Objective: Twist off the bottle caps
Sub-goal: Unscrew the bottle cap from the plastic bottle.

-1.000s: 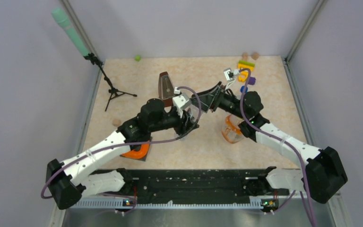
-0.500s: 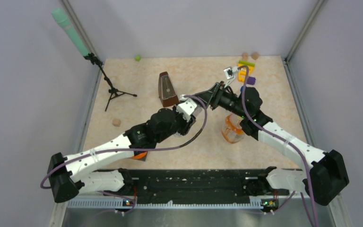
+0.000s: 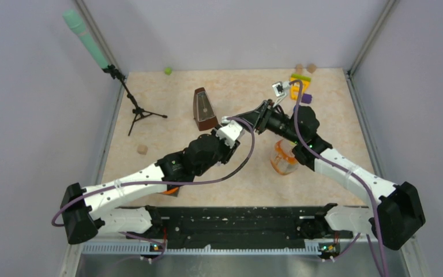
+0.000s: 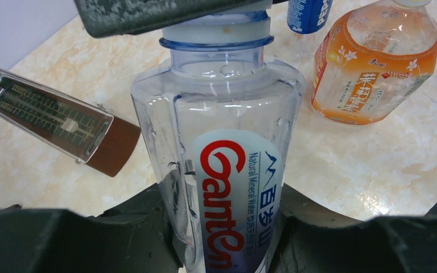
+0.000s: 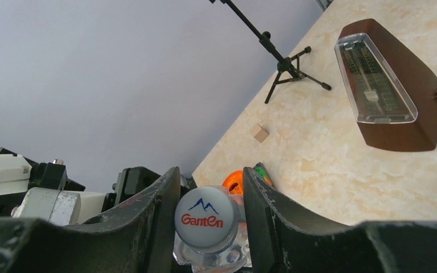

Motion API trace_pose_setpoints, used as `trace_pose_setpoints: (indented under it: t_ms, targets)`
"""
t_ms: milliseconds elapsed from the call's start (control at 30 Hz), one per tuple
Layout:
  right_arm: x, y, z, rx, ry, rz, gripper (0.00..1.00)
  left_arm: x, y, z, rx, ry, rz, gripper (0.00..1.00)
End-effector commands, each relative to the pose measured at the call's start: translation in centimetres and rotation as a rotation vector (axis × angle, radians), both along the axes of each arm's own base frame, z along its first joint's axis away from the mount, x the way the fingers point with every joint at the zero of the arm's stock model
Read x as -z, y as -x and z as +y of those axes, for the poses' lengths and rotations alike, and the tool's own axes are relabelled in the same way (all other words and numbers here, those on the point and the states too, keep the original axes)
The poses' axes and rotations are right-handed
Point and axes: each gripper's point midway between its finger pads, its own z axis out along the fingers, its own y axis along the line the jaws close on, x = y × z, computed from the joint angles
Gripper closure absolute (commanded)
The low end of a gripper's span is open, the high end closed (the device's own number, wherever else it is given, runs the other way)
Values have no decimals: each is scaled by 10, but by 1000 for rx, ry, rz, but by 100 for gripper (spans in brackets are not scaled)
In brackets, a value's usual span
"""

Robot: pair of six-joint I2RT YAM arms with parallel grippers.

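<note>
My left gripper point(image 4: 227, 227) is shut on the body of a clear bottle point(image 4: 222, 114) with a red-lettered label, holding it off the table. Its white cap point(image 5: 206, 219) sits between the fingers of my right gripper point(image 5: 207, 210), which press against its sides. In the left wrist view one right finger point(image 4: 159, 14) lies across the cap point(image 4: 216, 28). From above, both grippers meet mid-table point(image 3: 245, 122). The squat orange-tinted bottle point(image 4: 375, 68) stands beside them, also seen under the right arm point(image 3: 282, 158). A blue-labelled bottle point(image 4: 309, 12) shows only its lower end.
A brown metronome point(image 3: 203, 108) stands just behind the left gripper. A microphone stand point(image 3: 132, 104) is at the left, a small wooden block point(image 3: 142, 149) near it. Coloured toys point(image 3: 300, 81) lie at the back right. An orange object point(image 3: 170, 187) lies under the left arm.
The left arm has carried the bottle slightly back toward the right gripper. The right gripper's jaws have closed in around the white cap.
</note>
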Motion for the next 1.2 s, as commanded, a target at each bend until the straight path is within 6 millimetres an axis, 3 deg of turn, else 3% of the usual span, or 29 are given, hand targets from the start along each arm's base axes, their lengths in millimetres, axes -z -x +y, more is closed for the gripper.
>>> trace_pose_setpoints:
  t_ms: [0, 67, 200, 267, 467, 600, 700, 867, 1033, 1167]
  targets:
    - [-15, -1, 5, -20, -21, -30, 61, -30, -6, -6, -18, 94, -55, 100]
    - [-15, 0, 5, -25, -21, -29, 66, -30, -6, -6, -17, 91, -55, 100]
    - [-20, 2, 3, -21, -28, -43, 92, -28, -4, -4, -16, 88, -51, 100]
    - [-22, 4, 2, -24, -36, -57, 99, -28, -1, -6, 4, 94, -48, 100]
    - [-42, 25, 3, -114, -95, -163, 100, -28, 3, -1, 107, 81, -3, 100]
    - [-54, 38, 1, -157, -127, -236, 100, -59, 19, 1, 327, 302, 69, 100]
    - [-59, 44, 1, -179, -137, -269, 100, -70, 30, -1, 438, 364, 133, 100]
    - [-64, 52, 0, -206, -158, -318, 100, -67, 53, -19, 619, 374, 264, 100]
    - [-71, 66, -7, -225, -186, -393, 100, -53, 56, -20, 676, 388, 350, 100]
    - [-71, 75, -7, -266, -176, -434, 100, -59, 63, -19, 740, 429, 374, 100]
